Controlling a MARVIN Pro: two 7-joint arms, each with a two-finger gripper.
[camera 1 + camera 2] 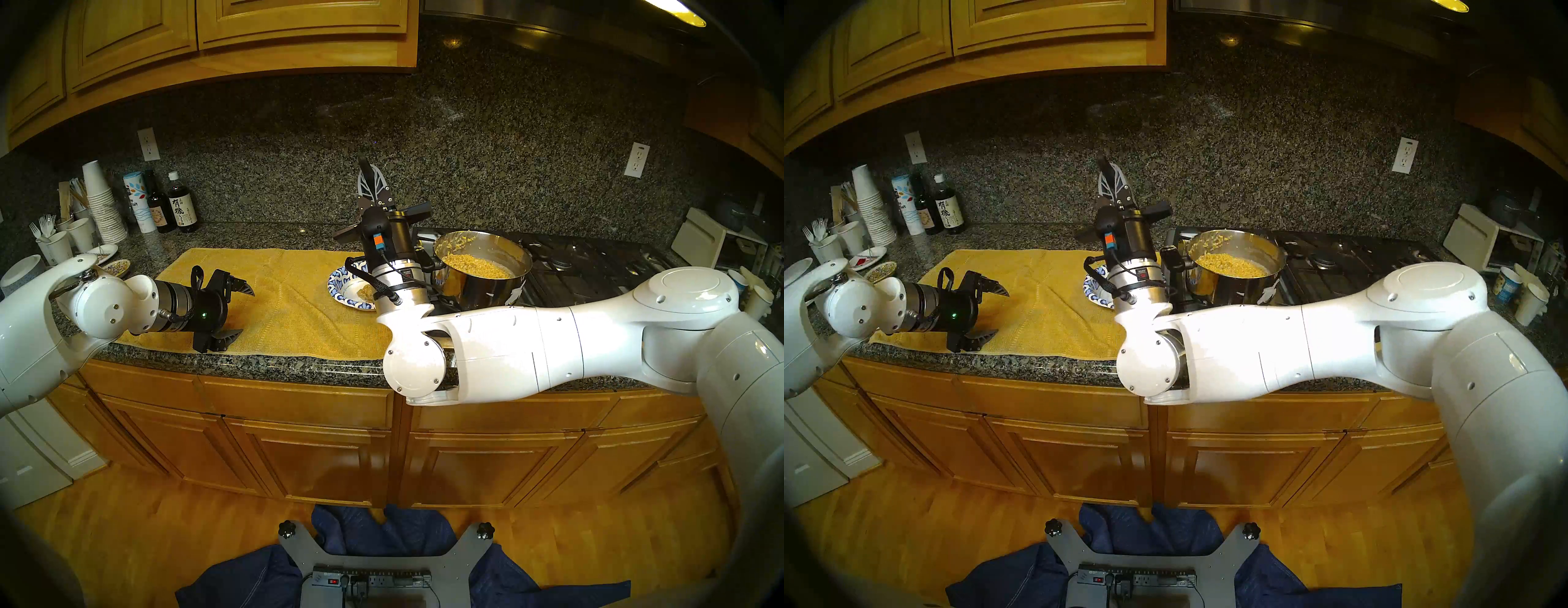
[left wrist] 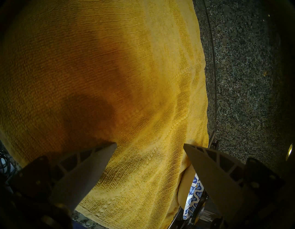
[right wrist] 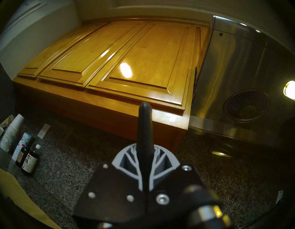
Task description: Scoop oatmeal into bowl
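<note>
The blue-and-white patterned paper bowl [image 1: 343,283] [image 1: 1093,293] [image 2: 193,197] sits on the yellow towel, holding a small clump of oatmeal [image 1: 365,292]. More oatmeal [image 1: 477,265] [image 1: 1229,264] fills the steel pot [image 1: 488,293] [image 1: 1233,288] just right of the bowl. My right gripper [image 1: 373,182] [image 1: 1114,183] [image 3: 145,153] points up above the bowl's far side, shut on a black utensil handle [image 3: 144,126]. The utensil's scoop end is hidden behind the wrist, which also covers part of the bowl. My left gripper [image 1: 245,312] [image 1: 999,312] [image 2: 150,144] hovers open and empty over the towel's left part.
The yellow towel [image 1: 280,297] [image 2: 127,80] covers the granite counter. The pot stands on a gas stove [image 1: 585,259]. Paper cups [image 1: 102,204], bottles [image 1: 182,208] and small plates [image 1: 104,254] crowd the back left. A white appliance [image 1: 700,237] and cups stand at far right. Wooden cabinets hang overhead.
</note>
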